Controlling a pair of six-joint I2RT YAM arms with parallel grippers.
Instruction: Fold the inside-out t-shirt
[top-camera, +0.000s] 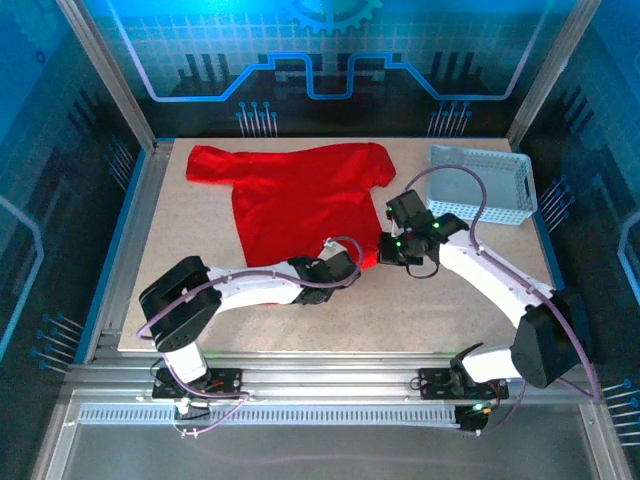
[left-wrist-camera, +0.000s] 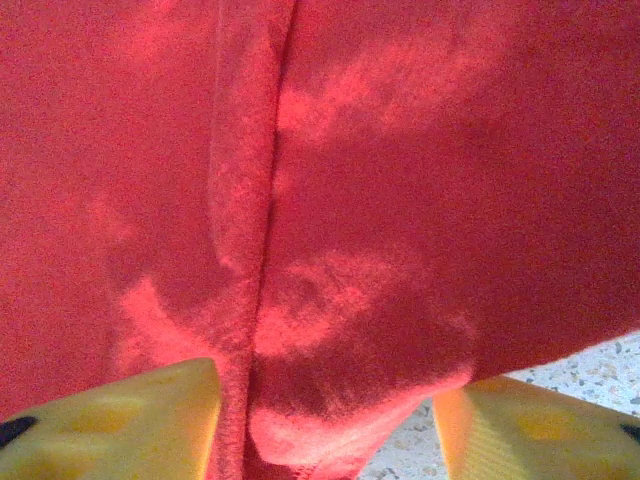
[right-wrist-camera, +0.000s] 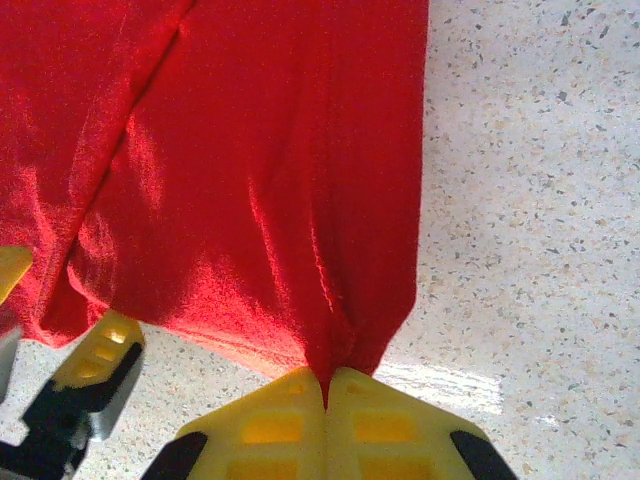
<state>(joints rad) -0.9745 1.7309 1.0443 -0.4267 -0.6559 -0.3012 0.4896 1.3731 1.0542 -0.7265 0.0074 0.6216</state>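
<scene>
The inside-out t-shirt (top-camera: 300, 195) lies spread, bright red, across the back middle of the table, sleeves toward the far edge. My right gripper (top-camera: 383, 250) is at its near right hem corner. In the right wrist view the yellow fingers (right-wrist-camera: 270, 425) are pressed together, with a pinch of the red t-shirt (right-wrist-camera: 250, 180) between them. My left gripper (top-camera: 350, 266) sits just left of it at the same hem. In the left wrist view its two yellow fingers (left-wrist-camera: 110, 420) stand apart, and a fold of the t-shirt's hem (left-wrist-camera: 340, 420) lies between them, unpinched.
A white mesh basket (top-camera: 480, 183) stands at the back right, close to the right arm's wrist. The speckled tabletop (top-camera: 420, 320) runs bare in front of the shirt. The left gripper's fingertip (right-wrist-camera: 100, 350) shows beside the hem in the right wrist view.
</scene>
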